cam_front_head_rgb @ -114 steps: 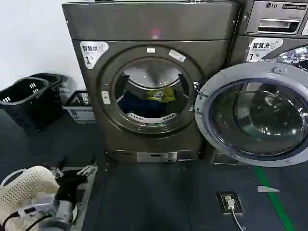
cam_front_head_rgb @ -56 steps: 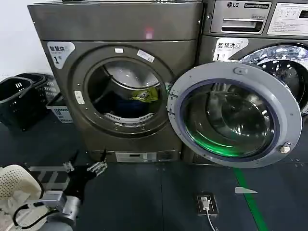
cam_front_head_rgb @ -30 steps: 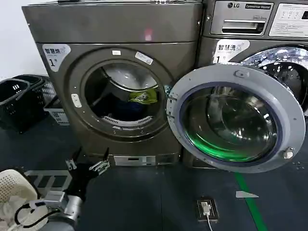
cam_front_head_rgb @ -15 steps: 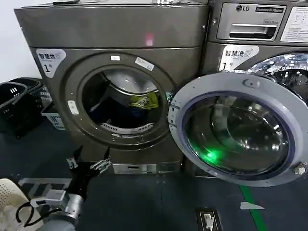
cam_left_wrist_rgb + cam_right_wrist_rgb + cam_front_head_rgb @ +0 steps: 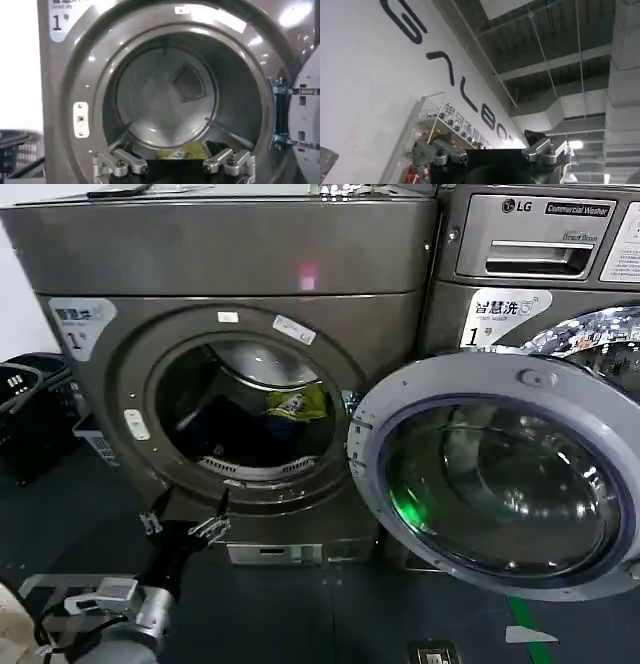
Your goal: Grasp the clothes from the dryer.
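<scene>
The dryer (image 5: 230,254) fills the left and middle of the head view, its round porthole wide open. Inside the drum lie the clothes: a yellow-green garment (image 5: 297,402) on top of a dark navy heap (image 5: 255,439). My left gripper (image 5: 185,524) hovers open just below and in front of the porthole's lower rim, nothing between its fingers. In the left wrist view the left gripper (image 5: 174,169) faces straight into the drum, with the yellow-green garment (image 5: 185,151) just beyond the fingertips. My right gripper (image 5: 494,158) is open and empty, pointing up at a lettered wall and the ceiling.
The dryer's round glass door (image 5: 500,474) stands swung open to the right, in front of the LG machine (image 5: 540,244). Black baskets (image 5: 25,414) and a white crate (image 5: 95,442) sit on the floor to the left. A green floor line (image 5: 525,629) runs at lower right.
The dryer has grown larger in the head view. The left gripper has risen from floor level to the porthole's lower rim, still open. The white basket at lower left has slid mostly out of view.
</scene>
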You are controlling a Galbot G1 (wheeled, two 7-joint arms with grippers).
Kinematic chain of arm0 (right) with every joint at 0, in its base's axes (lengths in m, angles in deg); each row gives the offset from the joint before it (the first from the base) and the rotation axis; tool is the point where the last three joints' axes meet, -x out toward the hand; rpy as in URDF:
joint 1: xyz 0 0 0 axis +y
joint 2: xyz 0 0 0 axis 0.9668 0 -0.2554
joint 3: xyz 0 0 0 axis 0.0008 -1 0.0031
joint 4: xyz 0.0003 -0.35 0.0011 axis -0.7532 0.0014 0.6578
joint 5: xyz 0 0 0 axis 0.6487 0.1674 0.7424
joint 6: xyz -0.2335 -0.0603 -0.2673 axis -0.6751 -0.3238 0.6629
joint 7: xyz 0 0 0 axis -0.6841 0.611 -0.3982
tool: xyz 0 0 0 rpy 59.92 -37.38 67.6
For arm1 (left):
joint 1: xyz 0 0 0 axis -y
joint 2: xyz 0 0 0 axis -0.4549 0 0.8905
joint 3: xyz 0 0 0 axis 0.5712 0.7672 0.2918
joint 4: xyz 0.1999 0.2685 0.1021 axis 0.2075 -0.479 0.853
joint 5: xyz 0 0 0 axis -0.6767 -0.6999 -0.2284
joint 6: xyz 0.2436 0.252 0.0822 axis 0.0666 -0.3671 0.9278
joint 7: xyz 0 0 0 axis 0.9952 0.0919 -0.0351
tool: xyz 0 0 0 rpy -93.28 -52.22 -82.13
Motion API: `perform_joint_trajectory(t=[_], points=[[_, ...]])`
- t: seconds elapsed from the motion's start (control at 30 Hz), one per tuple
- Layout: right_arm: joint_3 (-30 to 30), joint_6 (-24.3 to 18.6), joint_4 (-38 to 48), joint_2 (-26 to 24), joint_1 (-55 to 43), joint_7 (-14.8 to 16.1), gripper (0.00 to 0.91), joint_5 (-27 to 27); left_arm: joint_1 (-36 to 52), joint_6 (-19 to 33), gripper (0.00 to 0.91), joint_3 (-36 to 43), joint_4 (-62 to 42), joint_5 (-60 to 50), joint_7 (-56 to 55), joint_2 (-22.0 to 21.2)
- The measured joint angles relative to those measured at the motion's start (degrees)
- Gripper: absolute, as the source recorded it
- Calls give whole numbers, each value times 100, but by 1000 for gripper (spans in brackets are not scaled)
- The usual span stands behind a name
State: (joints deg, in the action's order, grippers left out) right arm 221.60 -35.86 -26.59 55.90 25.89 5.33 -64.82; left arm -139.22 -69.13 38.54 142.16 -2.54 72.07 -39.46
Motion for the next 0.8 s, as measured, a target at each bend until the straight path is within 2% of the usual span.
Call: perform_joint_trajectory(t=[0.47, 0.8], points=[[148, 8, -162, 65, 167, -35, 907, 25, 333, 69, 907, 114, -296, 163, -11, 56], [260, 91, -496, 164, 301, -87, 907, -14, 1682, 254, 907, 394, -1565, 288, -197, 66]])
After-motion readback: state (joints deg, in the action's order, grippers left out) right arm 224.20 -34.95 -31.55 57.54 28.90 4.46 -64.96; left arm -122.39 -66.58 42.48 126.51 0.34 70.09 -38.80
